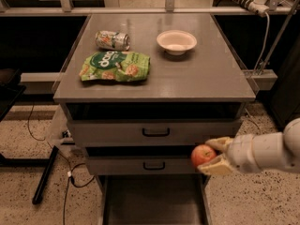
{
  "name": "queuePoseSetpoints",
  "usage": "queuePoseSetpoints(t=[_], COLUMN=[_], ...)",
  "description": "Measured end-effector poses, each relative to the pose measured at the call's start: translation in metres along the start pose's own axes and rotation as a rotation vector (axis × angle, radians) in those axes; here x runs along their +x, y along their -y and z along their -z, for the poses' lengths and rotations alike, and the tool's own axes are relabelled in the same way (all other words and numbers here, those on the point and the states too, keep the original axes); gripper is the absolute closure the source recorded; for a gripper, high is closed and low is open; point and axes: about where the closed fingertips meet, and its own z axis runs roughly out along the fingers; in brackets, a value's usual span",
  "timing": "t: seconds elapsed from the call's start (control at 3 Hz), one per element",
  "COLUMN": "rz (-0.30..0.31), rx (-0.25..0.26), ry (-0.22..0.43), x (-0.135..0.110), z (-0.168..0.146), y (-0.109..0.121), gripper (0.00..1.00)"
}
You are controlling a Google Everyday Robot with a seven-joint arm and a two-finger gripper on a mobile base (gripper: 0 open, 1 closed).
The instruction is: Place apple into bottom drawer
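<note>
My gripper (212, 156) comes in from the right edge on a white arm and is shut on the red apple (202, 155). It holds the apple in the air in front of the right end of the middle drawer front, above the right side of the bottom drawer (153, 200). The bottom drawer is pulled out towards me, a flat grey tray with low side walls, and its floor shows nothing in it.
The grey cabinet top (197, 78) carries a green snack bag (115, 65), a lying can (112, 40) and a white bowl (176, 41). Two upper drawers with black handles (155, 132) are closed. A black stand leg (44, 175) and cables lie at left.
</note>
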Motion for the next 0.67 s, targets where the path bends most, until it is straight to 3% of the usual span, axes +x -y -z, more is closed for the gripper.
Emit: queuePoseSetpoints(t=[0.33, 0.67], rz=[-0.051, -0.041], rx=[-0.042, 0.003], ry=[-0.021, 0.017], x=[0.052, 0.083], z=[-0.072, -0.121], y=[-0.013, -0.011], gripper=[1.0, 1.0])
